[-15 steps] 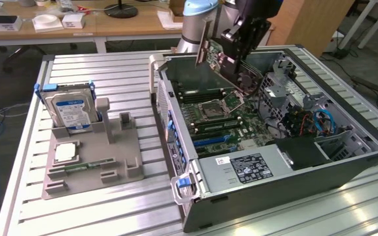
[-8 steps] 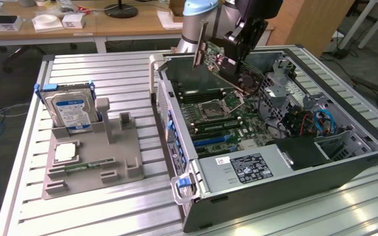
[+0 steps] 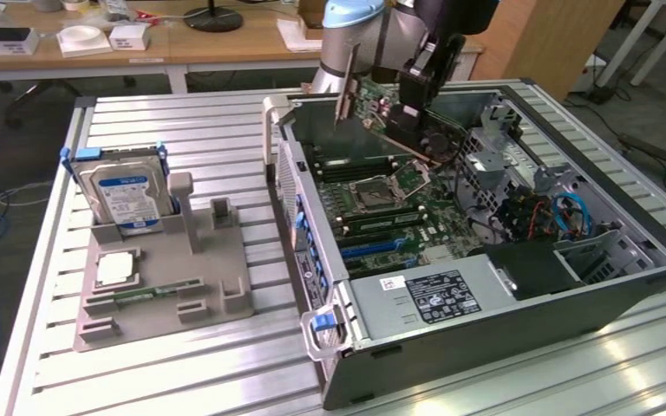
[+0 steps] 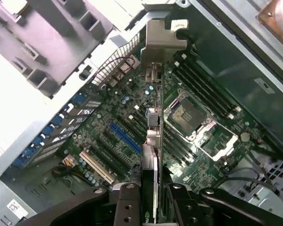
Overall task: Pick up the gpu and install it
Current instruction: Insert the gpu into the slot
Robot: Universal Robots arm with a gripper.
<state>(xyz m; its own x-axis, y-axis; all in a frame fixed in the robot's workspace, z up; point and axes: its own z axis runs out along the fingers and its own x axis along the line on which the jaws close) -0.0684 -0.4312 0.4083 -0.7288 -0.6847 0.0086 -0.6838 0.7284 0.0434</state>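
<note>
The gripper (image 4: 153,205) pinches the gpu (image 4: 153,150) tight by its thin edge. In the exterior view the gpu hangs at the upper middle, over the open case (image 3: 610,286). The blue slot (image 4: 125,136) lies below, off to one side, and the gpu's long side is turned away from it.

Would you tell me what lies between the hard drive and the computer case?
In the exterior view, the grey holder's upright posts and bare table slats lie between them.
</note>
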